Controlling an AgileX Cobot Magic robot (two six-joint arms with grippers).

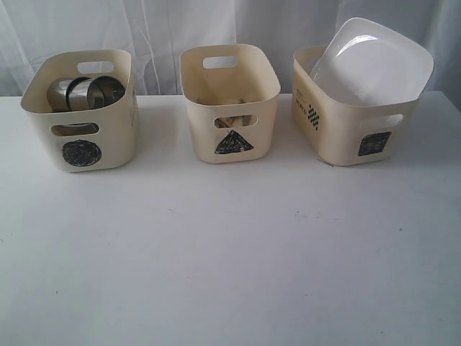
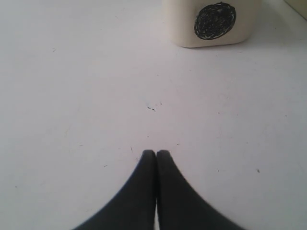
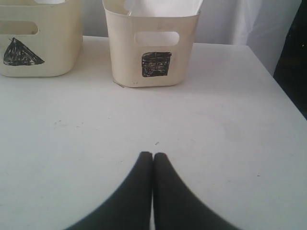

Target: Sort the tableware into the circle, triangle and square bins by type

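Three cream tubs stand in a row at the back of the white table. The circle bin (image 1: 81, 115) on the left holds shiny steel cups (image 1: 90, 91). Wooden pieces show through the handle hole of the triangle bin (image 1: 229, 108) in the middle. The large white plate (image 1: 374, 61) leans out of the square bin (image 1: 353, 119) on the right. Neither arm appears in the exterior view. My left gripper (image 2: 156, 152) is shut and empty over bare table, short of the circle bin (image 2: 211, 24). My right gripper (image 3: 153, 154) is shut and empty, short of the square bin (image 3: 151, 52). Knife, spoons and the small white bowl are hidden.
The white table (image 1: 230, 252) stretches bare in front of the bins. A white curtain (image 1: 216, 21) hangs behind them. The table's right edge (image 3: 280, 91) shows in the right wrist view, with a dark drop beyond it. The triangle bin (image 3: 36, 43) stands beside the square one.
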